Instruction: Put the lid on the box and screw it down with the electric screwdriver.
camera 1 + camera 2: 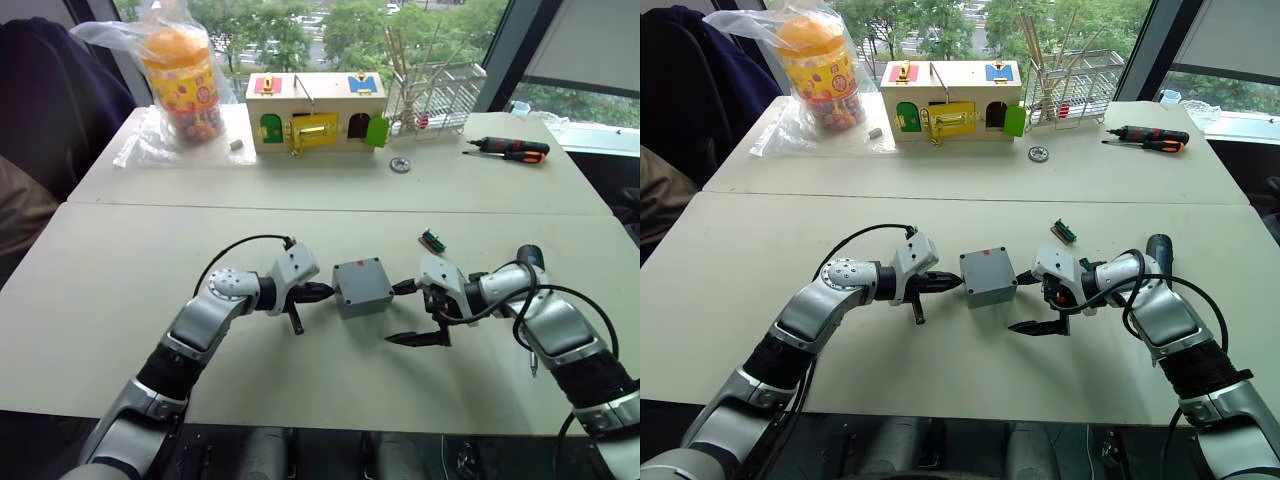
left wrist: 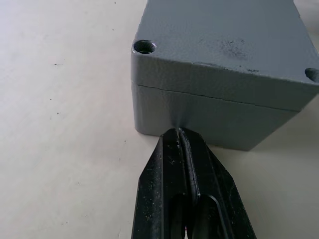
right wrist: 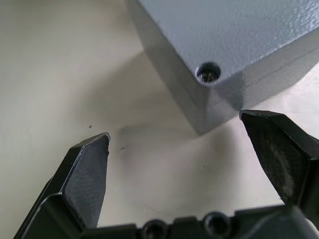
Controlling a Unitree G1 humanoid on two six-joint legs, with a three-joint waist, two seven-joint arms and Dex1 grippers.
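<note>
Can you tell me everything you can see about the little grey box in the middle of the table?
The box is a small grey block that looks like rough plastic. The lid is already on it, with a thin seam running round below it and screw holes at the corners; one hole holds a screw. It sits flat on the pale table. The left gripper, shut, touches one side; the right gripper is open at a corner.
</note>
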